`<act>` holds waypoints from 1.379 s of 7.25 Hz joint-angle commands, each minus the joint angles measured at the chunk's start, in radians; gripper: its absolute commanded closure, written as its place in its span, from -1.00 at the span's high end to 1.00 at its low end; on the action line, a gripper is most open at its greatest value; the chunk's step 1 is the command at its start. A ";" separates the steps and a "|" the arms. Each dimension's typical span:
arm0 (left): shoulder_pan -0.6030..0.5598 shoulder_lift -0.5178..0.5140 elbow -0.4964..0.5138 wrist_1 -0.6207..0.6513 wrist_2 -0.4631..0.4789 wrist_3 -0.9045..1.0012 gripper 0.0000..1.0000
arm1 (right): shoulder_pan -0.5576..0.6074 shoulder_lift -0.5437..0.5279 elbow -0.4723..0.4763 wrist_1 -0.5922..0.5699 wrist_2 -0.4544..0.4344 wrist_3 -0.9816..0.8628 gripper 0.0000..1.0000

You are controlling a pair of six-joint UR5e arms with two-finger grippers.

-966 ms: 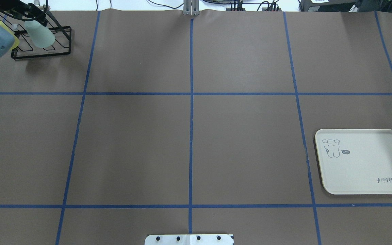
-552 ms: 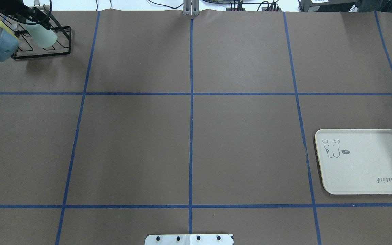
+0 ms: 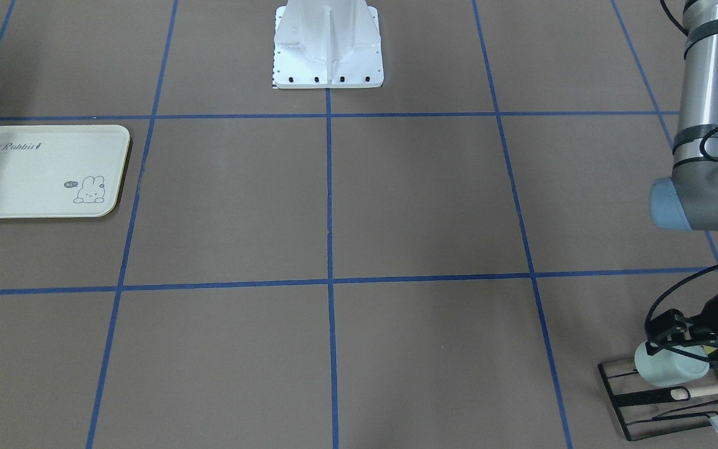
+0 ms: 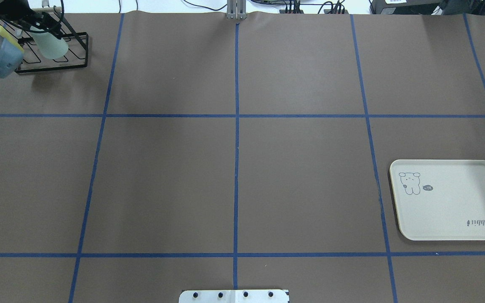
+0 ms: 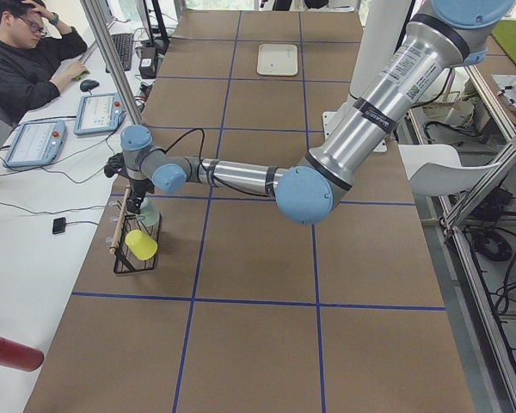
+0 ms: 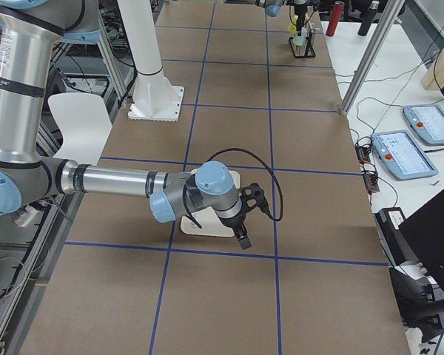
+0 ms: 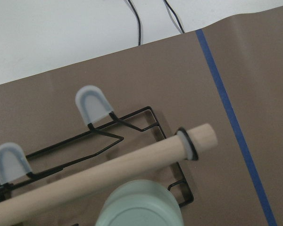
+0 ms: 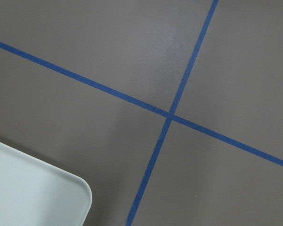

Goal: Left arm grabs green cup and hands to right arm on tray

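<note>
- Left gripper [image 3: 677, 346]: at the far-left corner, over the rack [image 4: 57, 68]. Its fingers stand either side of the green cup [image 3: 670, 366] but are still open.
- Green cup: tilted, just above the rack's wooden rod [image 7: 108, 172]. It is not carried clear of the rack. A yellow cup [image 5: 140, 245] sits beside it.
- Hand-over: not begun, as the two arms are well apart.
- Tray [image 4: 449, 210]: at the right side, with the green cup not on it.
- Right gripper [image 6: 243, 238]: pointing down at the tray's edge. Only a side view shows it, so I cannot tell whether it is open or closed.
- Assessment: the grab is not done yet. The lift, carry, transfer and placement remain.
</note>
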 commanded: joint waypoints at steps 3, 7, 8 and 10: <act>-0.002 -0.001 0.005 -0.002 0.032 -0.002 0.96 | 0.000 0.000 0.000 0.000 0.000 0.000 1.00; 0.000 -0.001 0.005 -0.014 0.032 0.002 0.60 | 0.000 0.000 0.000 0.000 0.000 0.000 1.00; 0.000 0.000 0.005 -0.014 0.032 0.002 0.60 | 0.000 0.000 0.000 0.000 0.000 0.000 1.00; 0.002 0.003 0.003 -0.016 0.031 0.002 0.42 | -0.001 0.000 0.000 0.000 0.000 0.000 1.00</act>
